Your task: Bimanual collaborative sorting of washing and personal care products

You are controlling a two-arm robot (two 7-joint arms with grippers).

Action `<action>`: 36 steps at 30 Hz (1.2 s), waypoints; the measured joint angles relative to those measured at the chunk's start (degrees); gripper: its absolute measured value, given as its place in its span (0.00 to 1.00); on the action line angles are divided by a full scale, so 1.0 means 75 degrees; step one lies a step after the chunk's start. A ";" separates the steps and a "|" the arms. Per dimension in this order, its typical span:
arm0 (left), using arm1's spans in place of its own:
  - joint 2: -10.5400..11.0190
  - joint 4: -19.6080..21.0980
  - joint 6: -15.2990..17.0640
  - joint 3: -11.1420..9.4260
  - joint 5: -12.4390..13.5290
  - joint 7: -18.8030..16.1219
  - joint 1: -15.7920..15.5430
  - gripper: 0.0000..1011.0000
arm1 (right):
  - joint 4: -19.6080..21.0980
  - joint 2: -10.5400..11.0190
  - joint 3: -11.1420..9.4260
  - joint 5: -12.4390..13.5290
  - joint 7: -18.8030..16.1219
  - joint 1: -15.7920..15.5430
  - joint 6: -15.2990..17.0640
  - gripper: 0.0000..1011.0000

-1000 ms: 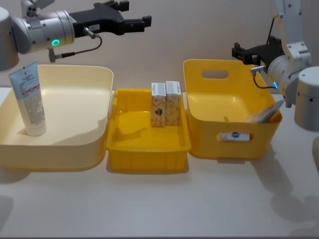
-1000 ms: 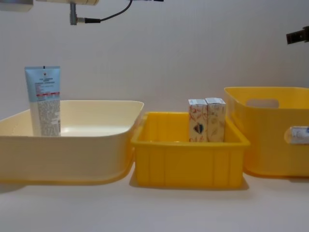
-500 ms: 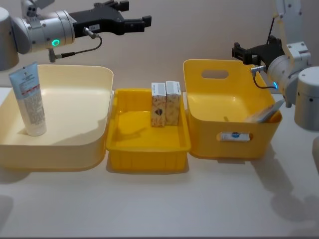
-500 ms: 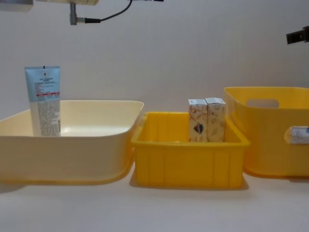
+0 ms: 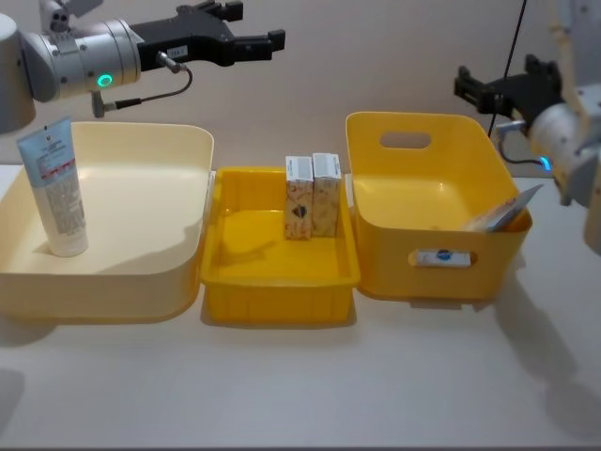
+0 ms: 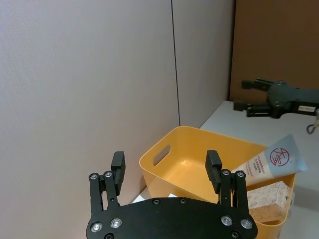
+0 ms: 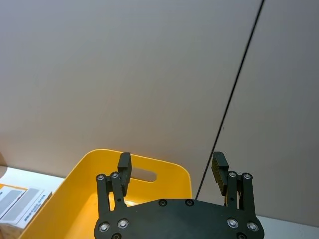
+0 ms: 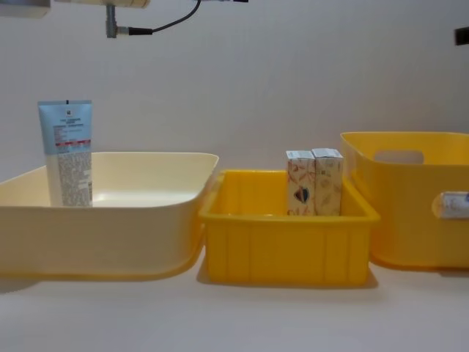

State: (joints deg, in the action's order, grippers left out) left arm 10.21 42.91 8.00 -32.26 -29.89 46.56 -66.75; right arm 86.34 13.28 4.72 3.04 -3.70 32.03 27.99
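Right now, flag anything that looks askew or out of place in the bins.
One pale blue tube lies tilted in the tall yellow bin, its end poking over the rim. The other tube and both cartons stand upright.

**Three plastic bins in a row before a plain wall**

A wide cream plastic bin [image 5: 141, 150] with rounded corners sits at the left of the pale surface [image 5: 300, 385]. Just beside it, in the middle, stands a low, ribbed yellow plastic tray [image 5: 278, 291]. At the right, close against the tray, is a taller yellow plastic bin [image 5: 441, 282] with cut-out handle slots and a white item showing through the front one. A plain beige wall [image 8: 293, 73] rises behind the row.
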 joint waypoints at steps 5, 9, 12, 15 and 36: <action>-0.0001 0.0000 0.0000 0.0000 -0.0001 0.0000 0.0000 0.99 | 0.0565 0.0182 -0.0416 0.0209 -0.0181 -0.0564 -0.0153 0.99; -0.0001 0.0000 0.0000 0.0000 0.0000 0.0000 0.0000 0.99 | 0.1075 0.0353 -0.0878 0.0382 -0.0310 -0.1129 -0.0194 0.99; -0.0001 0.0000 0.0000 0.0000 0.0000 0.0000 0.0000 0.99 | 0.1516 0.0501 -0.1355 0.0510 -0.0390 -0.1655 -0.0195 0.99; -0.0001 0.0000 0.0000 0.0000 0.0000 0.0000 0.0000 0.99 | 0.1772 0.0596 -0.1704 0.0597 -0.0431 -0.2008 -0.0173 0.99; -0.0001 0.0000 0.0000 0.0000 0.0000 0.0000 0.0000 0.99 | 0.2329 0.1187 -0.3914 0.0721 -0.0363 -0.3304 0.0293 0.99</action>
State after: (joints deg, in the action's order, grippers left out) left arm 10.20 42.91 8.01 -32.26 -29.89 46.56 -66.75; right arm 103.81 22.18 -24.63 8.45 -6.42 7.25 30.18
